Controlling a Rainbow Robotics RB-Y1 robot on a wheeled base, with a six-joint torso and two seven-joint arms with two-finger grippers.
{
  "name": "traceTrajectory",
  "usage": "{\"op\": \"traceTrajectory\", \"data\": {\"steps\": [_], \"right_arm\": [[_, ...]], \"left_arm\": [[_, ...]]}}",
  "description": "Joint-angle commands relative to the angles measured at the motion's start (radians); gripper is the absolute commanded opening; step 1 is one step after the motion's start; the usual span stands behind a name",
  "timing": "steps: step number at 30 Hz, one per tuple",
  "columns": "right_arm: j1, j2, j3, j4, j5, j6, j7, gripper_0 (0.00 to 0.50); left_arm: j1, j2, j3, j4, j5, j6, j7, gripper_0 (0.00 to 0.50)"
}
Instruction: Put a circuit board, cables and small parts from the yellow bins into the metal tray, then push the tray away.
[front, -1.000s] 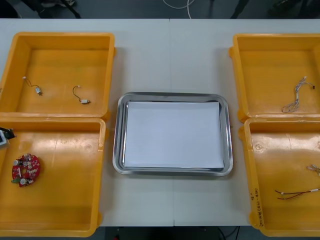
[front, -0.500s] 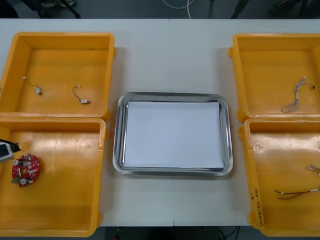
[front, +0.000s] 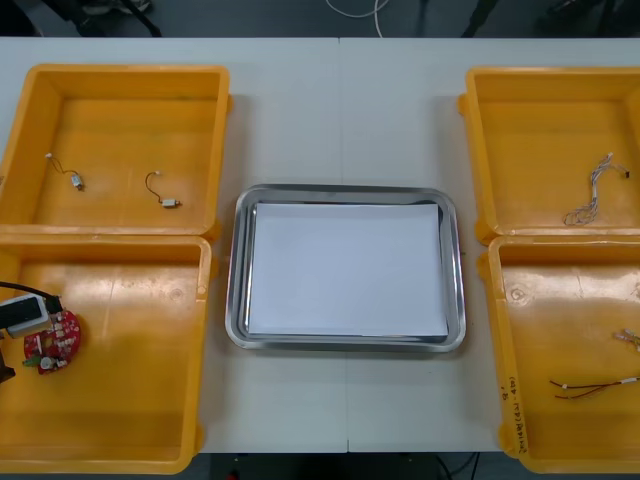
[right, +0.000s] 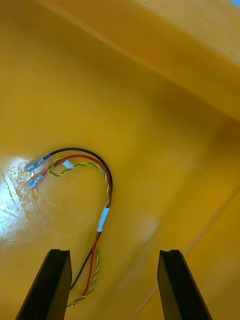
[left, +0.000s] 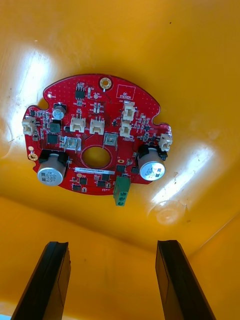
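Currently logged: opening pick, nothing delivered yet.

- Metal tray (front: 460, 270): white inside, bare, midway between the bins.
- Left gripper (left: 112, 245): fingers spread wide, holding nothing, poised in the near left yellow bin (front: 120, 420).
- Circuit board (left: 100, 115): round, red, flat on the bin floor. It lies ahead of the fingertips and apart from them, much broader than the gap between them.
- Right gripper (right: 114, 252): fingers wide apart, empty, over the near right yellow bin (front: 560, 320).
- Red and yellow cable (right: 107, 190): curls ahead of the fingertips, and its tail runs back between the fingers, close beside one of them.

Step in hand, as judged: the approach to a first grasp, with the board the likelier candidate. The next move calls for the left gripper to advance and descend until its fingers bracket the board's edge, then close.

Edges and room: the crease where bin floor meets wall crosses just ahead of the left fingertips, so room on that side looks tight. The board should be lifted above the bin rim before it travels to the tray. The floor around the cable is open, and the tray offers ample landing space.
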Motion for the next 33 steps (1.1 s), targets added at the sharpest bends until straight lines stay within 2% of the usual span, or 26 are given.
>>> {"op": "traceTrajectory", "data": {"steps": [1, 21, 33], "right_arm": [[-0.051, 0.028, 0.018, 0.033, 0.005, -0.008, -0.032, 0.500], [-0.091, 0.074, 0.058, 0.104, 0.016, -0.043, -0.041, 0.500], [-0.094, 0.092, 0.067, 0.144, 0.020, -0.051, -0.047, 0.500]], "left_arm": [[-0.055, 0.046, -0.041, 0.017, -0.013, -0.011, -0.019, 0.500], [-0.169, 0.046, -0.191, 0.121, -0.037, -0.082, -0.005, 0.500], [-0.172, 0.044, -0.217, 0.129, -0.053, -0.100, 0.001, 0.500]]}}
